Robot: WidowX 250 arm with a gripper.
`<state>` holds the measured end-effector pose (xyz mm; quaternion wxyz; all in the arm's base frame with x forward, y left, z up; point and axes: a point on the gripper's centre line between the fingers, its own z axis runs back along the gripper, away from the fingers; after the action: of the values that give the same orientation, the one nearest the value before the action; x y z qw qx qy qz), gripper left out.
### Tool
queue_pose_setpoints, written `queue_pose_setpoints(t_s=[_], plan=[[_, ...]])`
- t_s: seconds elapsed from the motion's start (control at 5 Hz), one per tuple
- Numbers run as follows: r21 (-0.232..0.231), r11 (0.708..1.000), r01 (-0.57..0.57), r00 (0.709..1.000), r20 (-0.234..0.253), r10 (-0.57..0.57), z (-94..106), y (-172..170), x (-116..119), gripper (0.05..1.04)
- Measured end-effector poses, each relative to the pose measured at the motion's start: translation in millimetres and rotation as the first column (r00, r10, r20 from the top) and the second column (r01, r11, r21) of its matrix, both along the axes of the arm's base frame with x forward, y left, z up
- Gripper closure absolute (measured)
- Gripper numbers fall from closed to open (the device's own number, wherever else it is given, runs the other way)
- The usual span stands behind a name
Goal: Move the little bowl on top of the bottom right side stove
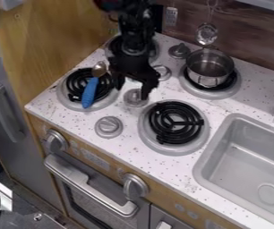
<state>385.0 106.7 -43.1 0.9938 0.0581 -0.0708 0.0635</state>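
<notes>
Camera view: you observe the gripper above the counter, its fingers spread apart, at what appears to be a stove knob; you cannot confirm contact. Note that the knob sits between the lower left burner, which bears a blue-handled spoon, and the lower right burner.

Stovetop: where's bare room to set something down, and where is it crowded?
Free: the bottom right burner, and the white counter between it, the pot and the sink. Crowded: around the gripper, between the blue-handled spoon and the pot, with knobs close by.
</notes>
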Motion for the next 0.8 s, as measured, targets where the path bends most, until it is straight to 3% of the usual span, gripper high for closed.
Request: queue_pose_setpoints(t_s=[0.2, 0.6, 0.8], plan=[[0.004, 1.000, 0.013, 0.998, 0.060, -0.013, 3.8, 5.9, 27.8, 0.085], [-0.014, 1.000, -0.017, 0.995, 0.099, 0.018, 0.1, 8.9, 53.3, 0.085], [-0.001, 1.000, -0.029, 0.994, 0.101, 0.029, -3.3, 13.4, 59.2, 0.085]])
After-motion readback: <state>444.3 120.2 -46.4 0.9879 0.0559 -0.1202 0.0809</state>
